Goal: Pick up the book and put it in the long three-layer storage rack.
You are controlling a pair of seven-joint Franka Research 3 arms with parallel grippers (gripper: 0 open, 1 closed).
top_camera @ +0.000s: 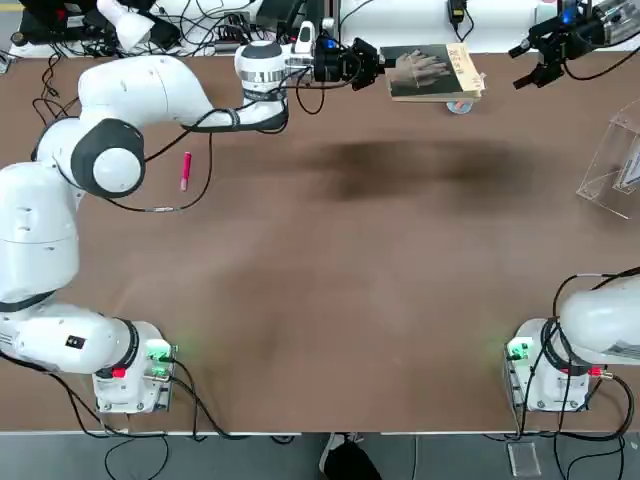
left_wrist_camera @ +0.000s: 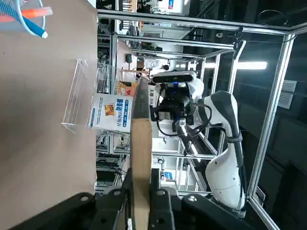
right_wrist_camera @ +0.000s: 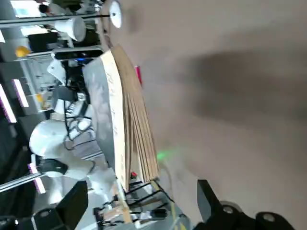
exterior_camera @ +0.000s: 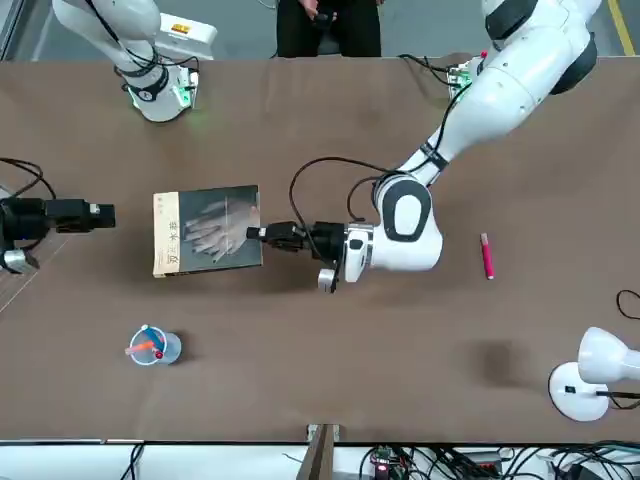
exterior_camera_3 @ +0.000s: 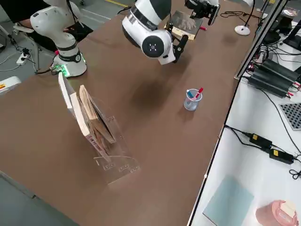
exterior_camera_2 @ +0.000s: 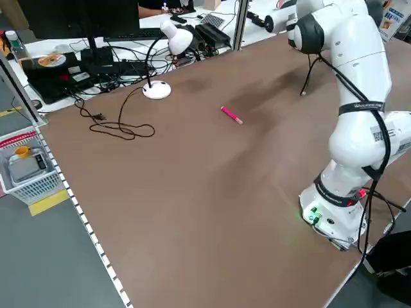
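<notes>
- The book (top_camera: 432, 73) is held off the table, over its far part; its dark cover with the pale hand shows in both the top and front views, and a tan strip runs along one side.
- The left gripper (top_camera: 384, 65) is clamped on the book, at the side away from the tan strip; its wrist view shows the book rising edge-on from between the fingers.
- In the right wrist view, the book's page edges spread slightly apart.
- The right gripper (top_camera: 517, 66) hangs near the book's tan-strip side, apart from it, its fingers wide apart with nothing between them.
- The cup (exterior_camera: 158, 347), holding blue and red or orange pens, stands on the table (exterior_camera: 400, 360) near its far edge.
- The clear rack (exterior_camera_3: 120, 165) is on the table toward the robot's right side. Light-covered books (exterior_camera_3: 94, 117) stand tilted in it; which tier each is in, I cannot tell.
- The pink marker (top_camera: 186, 171) lies on the table on the left arm's side, well apart from the book.
- The white lamp (exterior_camera: 578, 390) stands near the table's far edge, toward the robot's left.
- A person (exterior_camera: 329, 28) in dark clothing is beyond the robot's side of the table.
</notes>
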